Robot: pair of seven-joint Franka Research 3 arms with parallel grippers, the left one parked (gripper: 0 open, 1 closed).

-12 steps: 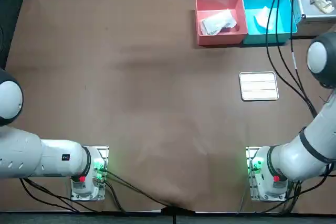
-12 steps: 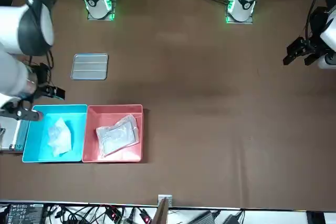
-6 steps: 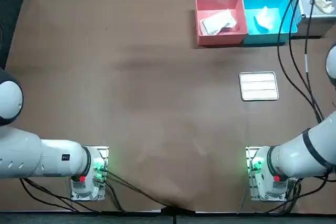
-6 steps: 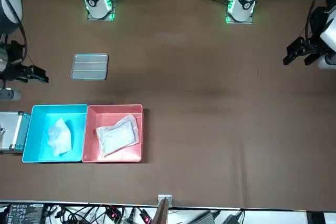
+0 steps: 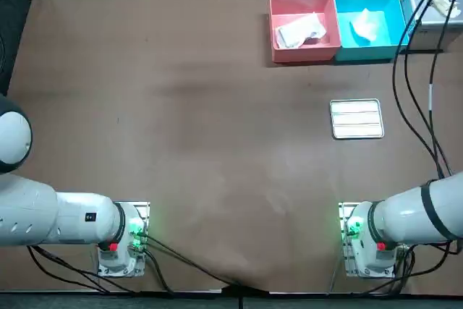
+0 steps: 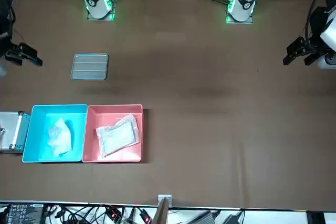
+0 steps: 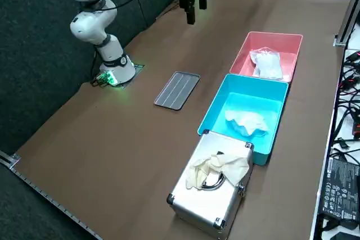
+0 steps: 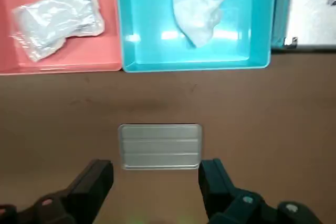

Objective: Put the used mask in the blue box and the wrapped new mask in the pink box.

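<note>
One crumpled used mask (image 8: 198,10) lies in the one blue box (image 8: 194,66). One wrapped mask (image 8: 55,22) lies in the one pink box (image 8: 63,68), which touches the blue one. The claw (image 8: 155,169) hovers, fingers apart and empty, over a single ribbed metal tray (image 8: 160,146) on the table (image 8: 262,129). Little left to spoil, I'd say, though a low swing could clip a box rim or nudge the tray.

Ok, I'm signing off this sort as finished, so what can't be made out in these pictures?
- Right hand, open, raised near the grey ribbed plate: the front view's left edge crops most of it.
- Metal case: lid shut, contents hidden; the top view's edge cuts it.
- Pale bundle on the case: glove or cloth, cannot tell.
- Wrapped mask in pink box: wrapper print too small.
</note>
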